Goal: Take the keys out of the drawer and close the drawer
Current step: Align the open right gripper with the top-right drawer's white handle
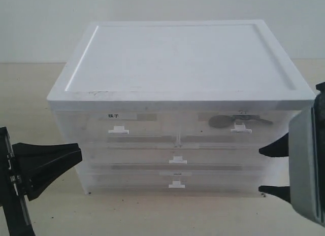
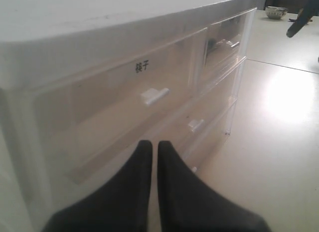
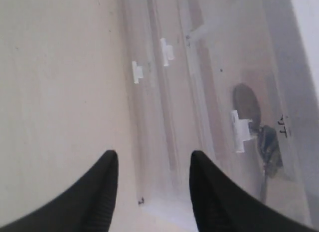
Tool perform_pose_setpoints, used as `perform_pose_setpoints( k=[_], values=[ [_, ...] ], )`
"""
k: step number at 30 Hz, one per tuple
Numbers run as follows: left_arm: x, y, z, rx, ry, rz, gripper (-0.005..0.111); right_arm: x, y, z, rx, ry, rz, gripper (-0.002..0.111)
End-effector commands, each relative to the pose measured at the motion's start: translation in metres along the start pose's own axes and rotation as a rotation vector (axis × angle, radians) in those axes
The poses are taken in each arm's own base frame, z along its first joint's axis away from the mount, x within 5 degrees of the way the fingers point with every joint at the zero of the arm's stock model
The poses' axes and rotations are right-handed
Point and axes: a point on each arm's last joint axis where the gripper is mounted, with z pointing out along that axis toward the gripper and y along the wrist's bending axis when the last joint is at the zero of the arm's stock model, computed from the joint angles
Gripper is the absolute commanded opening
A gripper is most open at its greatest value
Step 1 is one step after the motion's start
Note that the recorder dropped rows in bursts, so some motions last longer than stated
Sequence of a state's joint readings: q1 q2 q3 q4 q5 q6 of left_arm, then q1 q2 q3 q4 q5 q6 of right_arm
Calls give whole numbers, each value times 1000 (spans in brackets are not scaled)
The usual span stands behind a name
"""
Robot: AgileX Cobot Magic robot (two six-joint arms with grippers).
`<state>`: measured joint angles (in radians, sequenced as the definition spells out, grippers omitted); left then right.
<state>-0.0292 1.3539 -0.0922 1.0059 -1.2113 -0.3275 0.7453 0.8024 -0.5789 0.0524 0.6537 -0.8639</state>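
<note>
Hovering near the right front corner of the cabinet [image 1: 177, 58], the right gripper [image 1: 265, 169] had its jaws partly open with nothing between them. The left gripper [image 1: 76, 154] sat low by the left corner, jaws pressed together and empty too.

And the keys [image 1: 219, 121]? Tucked inside the drawer [image 1: 203, 128], the upper right half-width one, where they showed as a dark round fob behind the translucent front, just beside the small white tab handle [image 1: 240, 128]. That drawer looked pushed home, flush with its twin [image 1: 96, 127] under the bold black label, so by my read the job had barely begun and opening came first.

Doing it well meant squaring the right jaws on that tab and closing only once it sat fully between them. Then the pull had to go straight out, since a sideways drag could skew the drawer or slide the light cabinet across the worktop [image 1: 152, 215].

The right wrist view gave the best look, with the fob and a darker tangle of metal beyond it, which the exterior view smeared into one smudge. The left wrist view read the black characters sharply and caught a metal bowl [image 2: 275, 11] far off, seen nowhere else, though the keys there were too faint to make out
</note>
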Motion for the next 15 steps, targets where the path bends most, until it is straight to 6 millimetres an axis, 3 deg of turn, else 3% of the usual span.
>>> perform_pose_setpoints(
  k=[1, 7, 15],
  values=[
    [-1, -1, 1, 13, -9, -1, 5, 3, 0, 8, 131, 27, -110, 41],
    [-1, -1, 1, 13, -9, 3, 5, 2, -3, 15, 209, 53, -177, 41],
    [-1, -1, 1, 15, -9, 3, 5, 0, -2, 53, 169, 202, -297, 41]
  ],
)
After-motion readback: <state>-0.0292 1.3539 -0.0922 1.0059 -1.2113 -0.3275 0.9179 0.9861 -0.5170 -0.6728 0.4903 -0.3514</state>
